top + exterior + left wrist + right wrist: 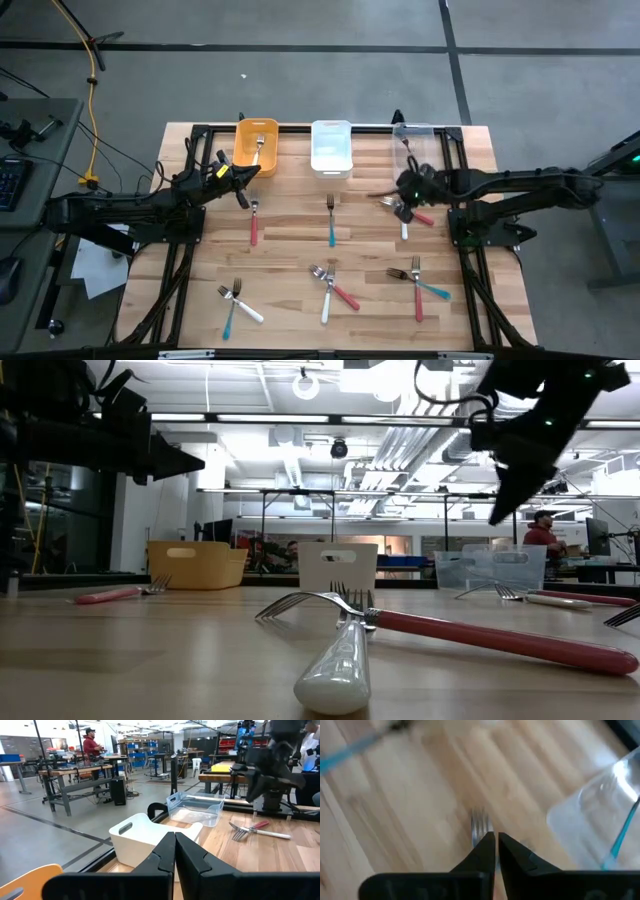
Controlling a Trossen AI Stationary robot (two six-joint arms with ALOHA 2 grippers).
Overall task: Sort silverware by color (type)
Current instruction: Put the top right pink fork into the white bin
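Small forks with red, teal or white handles lie about the wooden table [290,250]: a red one [253,228], a teal one [331,230], and mixed clusters near the front [330,285] [420,280] [236,305]. My right gripper [403,192] hangs shut and tilted down above a white fork [404,225] and a red fork [422,216], holding nothing; a fork head [480,824] shows just past its fingertips [496,840]. My left gripper [247,172] stands shut and level beside the orange bin [257,160].
Three bins stand along the far edge: the orange one with a fork [258,145] inside, a white one [331,160], and a clear one [425,135] with a teal handle [620,835] in it. A teal fork lies in the middle [290,205].
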